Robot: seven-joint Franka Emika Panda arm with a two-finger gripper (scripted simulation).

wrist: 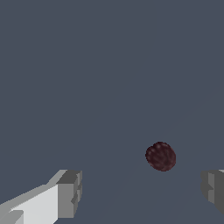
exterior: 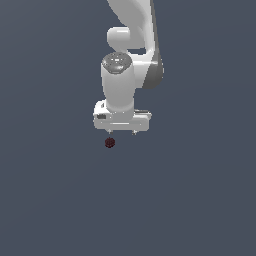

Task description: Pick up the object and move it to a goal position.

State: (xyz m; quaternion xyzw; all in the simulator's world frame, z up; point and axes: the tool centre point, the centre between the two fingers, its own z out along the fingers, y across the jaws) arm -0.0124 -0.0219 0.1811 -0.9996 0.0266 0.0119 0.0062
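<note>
The lump (exterior: 110, 143) lay on the flat slate-grey floor (exterior: 200, 200), just below the claw (exterior: 121, 133) and nearer the finger on the exterior view's left than the middle of the gap; from the wrist it showed between the two fingers (wrist: 70, 192), off-centre toward one of them and apart from both. The claw stood wide open and held nothing. The thing was tiny beside the white hand, a dark maroon ball with a knobbly, berry-like skin, dull rather than glossy. I judged it very light, so weight would be no trouble; the trouble would be its size and roundness, since a ball that small can roll or squirt out sideways when flat pads close on it. Whether it was soft or hard could not be told from looking. The bumps ought to give some grip. Across its widest middle seemed the place to take it, with the claw shifted first so the lump sat centred. The arm was smooth white casing with a grey cap, the finger ends blocky and grey. The floor was plain, without mark or seam
</note>
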